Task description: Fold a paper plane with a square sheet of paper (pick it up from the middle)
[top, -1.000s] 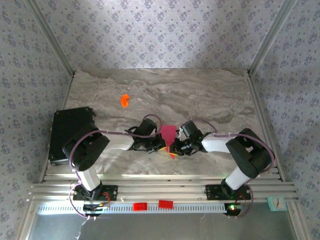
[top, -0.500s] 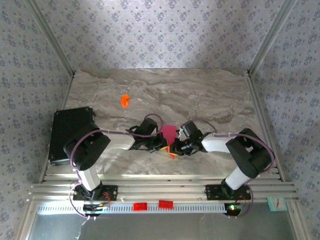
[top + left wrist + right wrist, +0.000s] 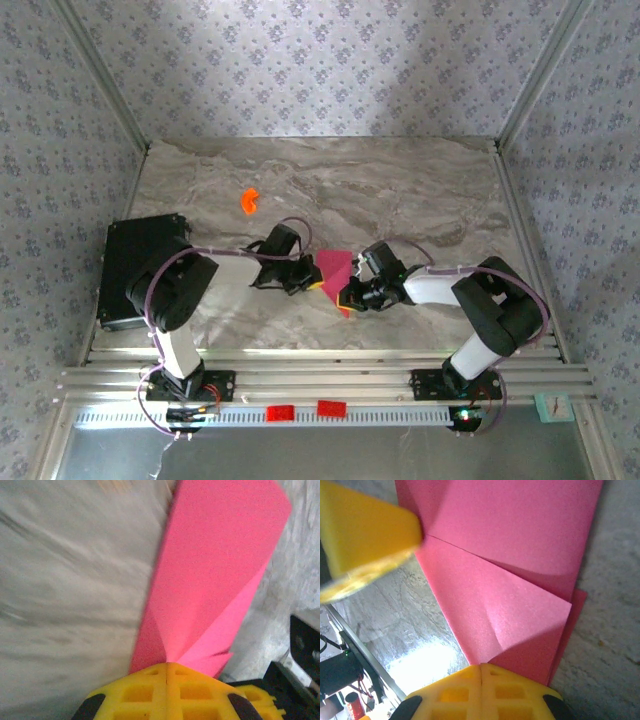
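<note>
Two hands pinch the folded pink sheet of paper point(image 3: 335, 266) shut mid-table, the left hand point(image 3: 312, 284) on its left side, the right hand point(image 3: 346, 297) on its near edge; open table point(image 3: 420, 190) beyond, orange piece point(image 3: 249, 201) well apart

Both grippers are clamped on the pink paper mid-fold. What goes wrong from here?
1. Left gripper and right gripper both pinch the pink paper close together; diverging motion may tear it.
2. Each grip sits at the paper's edge, so it may slip out.
3. Folded layers look loose; creases could shift.
</note>
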